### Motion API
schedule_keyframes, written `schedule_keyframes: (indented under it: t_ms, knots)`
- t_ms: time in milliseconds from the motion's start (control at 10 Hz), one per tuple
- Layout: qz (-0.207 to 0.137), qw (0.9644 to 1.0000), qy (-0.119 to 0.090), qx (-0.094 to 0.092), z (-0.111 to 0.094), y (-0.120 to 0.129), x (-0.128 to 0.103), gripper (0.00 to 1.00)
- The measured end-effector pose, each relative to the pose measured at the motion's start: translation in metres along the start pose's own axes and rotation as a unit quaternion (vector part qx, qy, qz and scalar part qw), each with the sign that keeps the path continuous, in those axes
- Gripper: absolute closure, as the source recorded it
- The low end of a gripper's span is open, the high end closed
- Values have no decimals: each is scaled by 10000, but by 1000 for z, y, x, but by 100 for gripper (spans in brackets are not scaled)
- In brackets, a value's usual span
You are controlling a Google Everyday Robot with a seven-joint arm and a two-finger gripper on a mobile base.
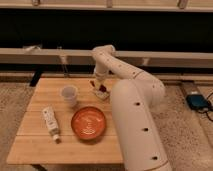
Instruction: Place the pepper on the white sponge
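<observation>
Gripper: the white arm's gripper (98, 86) is hanging low over the far middle of the light wooden table (35, 145), pointing downward.
Grip state: it is shut, and whether it is holding anything thin cannot be told here.
Risk 1 (judged): the small slim dark-red chili pepper (103, 89) is showing as a red spot right at the gripper's tip. Letting go off-centre is likely to send so narrow and tapered a thing rolling onto the wood.
Risk 2 (judged): the pale cream-white rectangular sponge block (104, 95) is lying just beneath and is light. A descending gripper is liable to be nudging or tipping it.
Pepper, appearance: dark red, tiny beside everything else on the table. Its outline is too small to resolve, and contact with the white sponge cannot be told.
Near neighbour: a white paper cup (69, 95) is standing upright to one side, apart from the sponge.
Farther out: a round orange plate (89, 123) and a white labelled tube (50, 121) are lying toward the near edge, well apart from the gripper.
</observation>
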Motion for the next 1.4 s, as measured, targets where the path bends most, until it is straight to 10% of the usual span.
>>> schedule_keyframes:
  t_ms: [800, 1400]
  knots:
    - [42, 9999, -129, 57, 16, -4, -9, 100]
    - [155, 9998, -148, 24, 15, 2, -12, 44]
